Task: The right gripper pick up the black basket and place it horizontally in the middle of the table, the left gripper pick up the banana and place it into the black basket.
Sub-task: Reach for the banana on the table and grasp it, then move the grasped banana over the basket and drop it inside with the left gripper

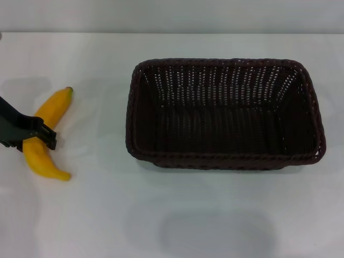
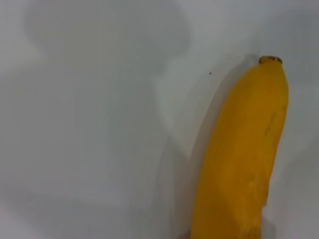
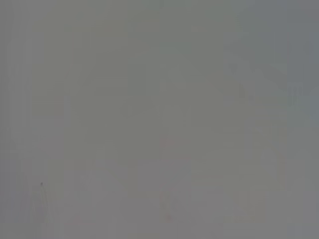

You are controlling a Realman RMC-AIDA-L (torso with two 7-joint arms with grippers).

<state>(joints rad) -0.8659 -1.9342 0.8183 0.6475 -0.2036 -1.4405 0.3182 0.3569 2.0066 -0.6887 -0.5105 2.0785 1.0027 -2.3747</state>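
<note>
fingers of the left gripper [image 1: 38,135] straddle the banana [image 1: 47,134] at its middle, one dark finger crossing over the yellow skin, pinching it where it lies on the white tabletop [image 1: 97,215] at the left. the black basket [image 1: 223,114] sits lengthwise near the centre, well apart from the fruit. the right gripper is out of sight.

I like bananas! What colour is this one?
The banana is yellow-orange with a small dark tip; it shows best in the left wrist view.
</note>
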